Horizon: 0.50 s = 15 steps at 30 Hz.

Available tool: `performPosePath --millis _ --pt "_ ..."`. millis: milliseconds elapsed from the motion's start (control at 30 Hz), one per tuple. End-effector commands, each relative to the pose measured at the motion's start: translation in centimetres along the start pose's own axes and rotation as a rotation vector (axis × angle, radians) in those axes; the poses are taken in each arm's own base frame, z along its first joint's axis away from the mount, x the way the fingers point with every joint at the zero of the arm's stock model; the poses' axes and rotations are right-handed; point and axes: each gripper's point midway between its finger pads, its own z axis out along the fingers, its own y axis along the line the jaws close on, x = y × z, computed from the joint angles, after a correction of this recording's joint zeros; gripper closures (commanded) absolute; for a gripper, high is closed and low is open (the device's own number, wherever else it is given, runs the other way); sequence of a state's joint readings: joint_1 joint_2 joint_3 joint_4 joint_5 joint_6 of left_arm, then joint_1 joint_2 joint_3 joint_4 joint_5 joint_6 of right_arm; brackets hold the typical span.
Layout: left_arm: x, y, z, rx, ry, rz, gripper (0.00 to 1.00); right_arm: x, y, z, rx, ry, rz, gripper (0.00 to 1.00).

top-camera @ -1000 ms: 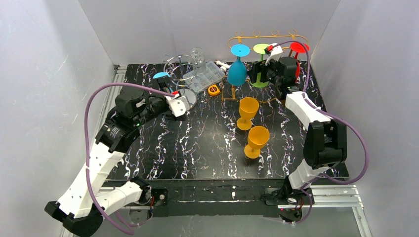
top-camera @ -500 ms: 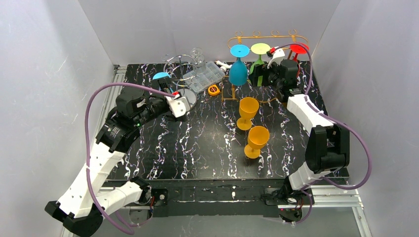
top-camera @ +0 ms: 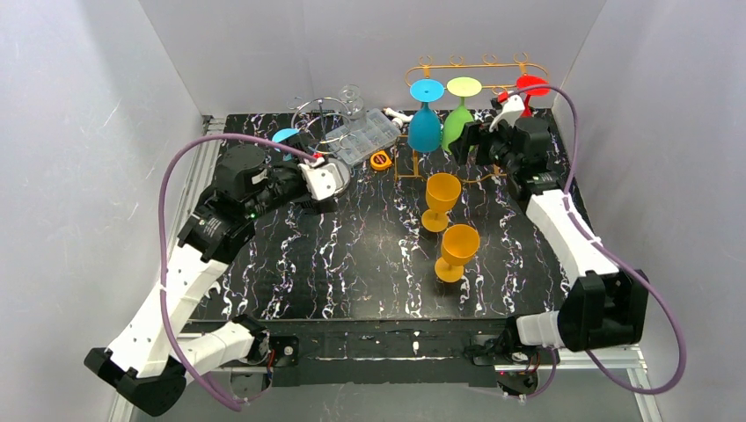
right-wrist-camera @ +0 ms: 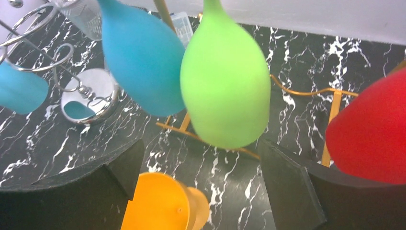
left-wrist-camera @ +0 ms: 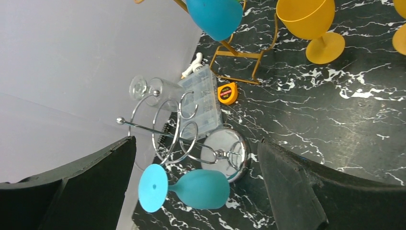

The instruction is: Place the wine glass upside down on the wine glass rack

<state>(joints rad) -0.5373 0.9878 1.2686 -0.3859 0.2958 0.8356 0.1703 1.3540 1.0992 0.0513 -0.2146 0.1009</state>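
Since a moment ago, the right arm has pulled back to the right, away from the green wine glass (top-camera: 455,126), and the left arm has barely moved. Now the green wine glass hangs upside down on the gold rack (top-camera: 484,64), with its round foot on top and its cup pointing down. Nothing holds it. It is the middle one of three on that rack, with a blue glass (top-camera: 423,127) hanging just to its left and a red glass (right-wrist-camera: 373,134) to its right. The right gripper (top-camera: 471,142) sits just beside the green cup, with its jaws spread wide and nothing in them. The left gripper (left-wrist-camera: 196,153) is spread wide too and has nothing in it. It points at a silver rack (top-camera: 321,114) at the back left of the table. A teal glass (left-wrist-camera: 198,189) hangs low by that rack's shiny round base, and a clear glass (left-wrist-camera: 153,88) is up near its rings. A clear plastic box (top-camera: 365,134) and a small yellow tape measure (top-camera: 380,160) lie between the two racks. Two orange glasses (top-camera: 442,195) (top-camera: 459,246) stand the right way up on the table, in front of the gold rack, close to each other.
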Motion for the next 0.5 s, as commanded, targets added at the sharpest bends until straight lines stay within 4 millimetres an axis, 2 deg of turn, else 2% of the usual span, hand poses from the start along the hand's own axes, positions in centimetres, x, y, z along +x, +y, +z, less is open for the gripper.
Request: performPosePath --millis 0,233,400,467 --pt "-0.4 0.6 -0.1 0.0 0.017 -0.091 0.02 0.2 1.0 -3.1 0.017 0.033 0.063 0.02" --pt "0.0 0.3 0.2 0.019 0.07 -0.227 0.02 -1.8 3.0 -7.6 0.042 0.05 0.12 0.02" --pt "0.6 -0.1 0.2 0.034 0.141 -0.334 0.02 -2.5 5.7 -8.7 0.035 0.085 0.152 0.02" --pt "0.7 0.2 0.1 0.033 0.187 -0.39 0.02 -2.6 6.0 -8.7 0.042 0.097 0.184 0.01"
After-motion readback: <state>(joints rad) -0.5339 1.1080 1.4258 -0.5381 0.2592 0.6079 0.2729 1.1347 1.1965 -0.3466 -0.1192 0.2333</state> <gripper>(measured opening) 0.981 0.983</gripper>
